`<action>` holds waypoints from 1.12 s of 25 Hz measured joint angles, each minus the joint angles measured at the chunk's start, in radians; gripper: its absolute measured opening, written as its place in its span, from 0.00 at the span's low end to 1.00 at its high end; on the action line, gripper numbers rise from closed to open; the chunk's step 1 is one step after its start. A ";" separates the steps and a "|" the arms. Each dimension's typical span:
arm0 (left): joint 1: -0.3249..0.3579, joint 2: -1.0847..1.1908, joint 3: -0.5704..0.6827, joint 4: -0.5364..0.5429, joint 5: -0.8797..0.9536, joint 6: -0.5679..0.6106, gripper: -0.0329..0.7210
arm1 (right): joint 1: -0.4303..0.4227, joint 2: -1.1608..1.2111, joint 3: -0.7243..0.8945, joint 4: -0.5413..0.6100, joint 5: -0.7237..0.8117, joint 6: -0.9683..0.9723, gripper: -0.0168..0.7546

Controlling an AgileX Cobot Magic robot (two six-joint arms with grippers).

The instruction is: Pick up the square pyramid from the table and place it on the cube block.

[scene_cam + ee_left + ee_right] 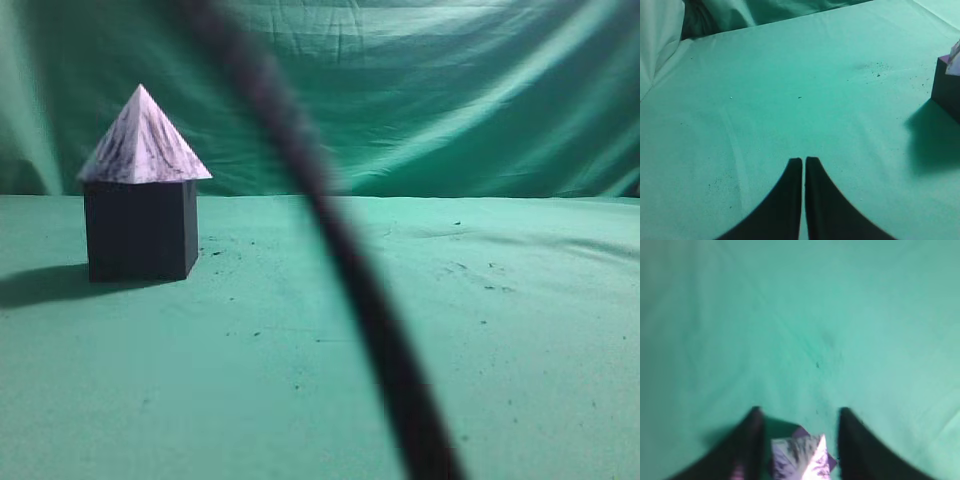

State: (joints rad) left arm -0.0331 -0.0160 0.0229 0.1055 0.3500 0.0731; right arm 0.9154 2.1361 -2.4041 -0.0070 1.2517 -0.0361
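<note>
The square pyramid [143, 142], white with dark marbled streaks, sits upright on the dark cube block [140, 229] on the left of the green table [300, 330]. In the right wrist view my right gripper [799, 415] is open and empty, its fingers apart on either side of the pyramid [800, 457] below them. A dark corner of the cube [802, 431] shows under the pyramid. My left gripper [804, 160] is shut and empty over bare cloth. The cube [946, 87] and a sliver of the pyramid [955, 60] stand at that view's right edge. Neither gripper shows in the exterior view.
A dark blurred band [330, 230], close to the camera, crosses the exterior view from top middle to bottom right. A wrinkled green cloth backdrop [430, 90] hangs behind the table. White and dark folds [660, 35] lie at the left wrist view's top left.
</note>
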 joint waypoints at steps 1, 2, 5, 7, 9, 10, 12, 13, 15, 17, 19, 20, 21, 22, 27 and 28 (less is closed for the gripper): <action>0.000 0.000 0.000 0.000 0.000 0.000 0.04 | 0.000 -0.029 -0.006 0.016 0.005 0.005 0.19; 0.000 0.000 0.000 0.000 0.000 0.000 0.04 | 0.000 -0.061 -0.010 0.026 0.007 0.006 0.13; 0.000 0.000 0.000 0.000 0.000 0.000 0.04 | 0.000 -0.159 0.001 0.036 0.013 0.010 0.02; 0.000 0.000 0.000 0.000 0.000 0.000 0.04 | 0.000 -0.238 0.053 0.037 0.013 0.010 0.02; 0.000 0.000 0.000 0.000 0.000 0.000 0.04 | 0.000 -0.332 0.127 0.035 0.015 0.019 0.02; 0.000 0.000 0.000 0.000 0.000 0.000 0.04 | 0.000 -0.381 0.180 0.029 0.017 0.032 0.02; 0.000 0.000 0.000 0.000 0.000 0.000 0.04 | 0.000 -0.470 0.292 0.012 0.017 0.050 0.02; 0.000 0.000 0.000 0.000 0.000 0.000 0.04 | 0.000 -0.517 0.360 0.002 0.017 0.061 0.02; 0.000 0.000 0.000 0.000 0.000 0.000 0.04 | 0.000 -0.600 0.504 -0.010 0.019 0.089 0.02; 0.000 0.000 0.000 0.000 0.000 0.000 0.04 | 0.000 -0.687 0.640 -0.018 0.021 0.108 0.02; 0.000 0.000 0.000 0.000 0.000 0.000 0.04 | 0.000 -0.768 0.776 -0.020 -0.003 0.121 0.02; 0.000 0.000 0.000 0.000 0.000 0.000 0.04 | 0.000 -0.812 0.845 -0.020 -0.028 0.126 0.02; 0.000 0.000 0.000 0.000 0.000 0.000 0.04 | 0.000 -0.850 0.911 -0.020 -0.063 0.131 0.02; 0.000 0.000 0.000 0.000 0.000 0.000 0.04 | 0.000 -0.894 0.973 -0.020 -0.100 0.130 0.02; 0.000 0.000 0.000 0.000 0.000 0.000 0.04 | 0.000 -1.105 1.213 -0.018 -0.245 0.130 0.02; 0.000 0.000 0.000 0.000 0.000 0.000 0.04 | 0.000 -1.140 1.252 -0.018 -0.264 0.130 0.02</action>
State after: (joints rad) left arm -0.0331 -0.0160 0.0229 0.1055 0.3500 0.0731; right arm 0.9154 0.9960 -1.1520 -0.0251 0.9873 0.0942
